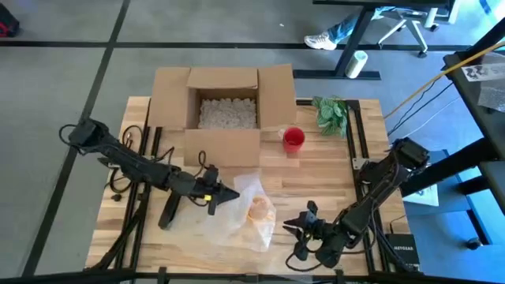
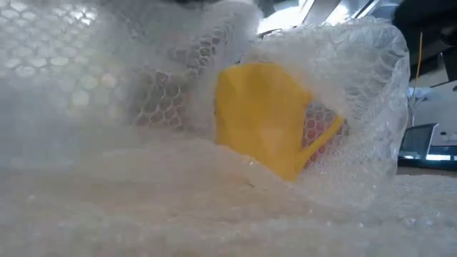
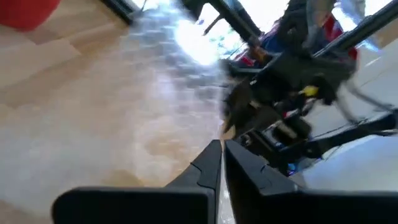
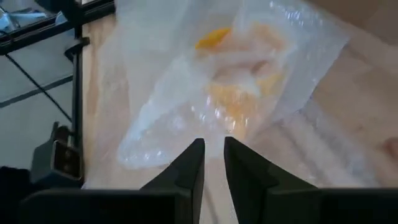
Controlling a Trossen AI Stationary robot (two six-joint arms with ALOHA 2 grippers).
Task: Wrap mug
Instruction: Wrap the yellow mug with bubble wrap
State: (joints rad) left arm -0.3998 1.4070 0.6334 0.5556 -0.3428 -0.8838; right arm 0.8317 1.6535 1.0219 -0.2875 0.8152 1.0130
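Yellow mug lies on its side inside a loose fold of bubble wrap, near the front edge of the bench, roughly mid-width. In the low view the mug shows through the wrap with its handle to the right (wrap covers it on top and on both sides, open fold facing the camera).

Left tool sits at the wrap's left edge, fingers closed together with almost no gap in its wrist view; cannot tell if any film is pinched between them.

Right tool hovers just right of the wrap near the front edge, fingers close but with a narrow gap, nothing between them, pointing at the wrapped mug.

Open cardboard box with packing peanuts at the back edge, red cup just beside its right front corner, green plant at the back right.
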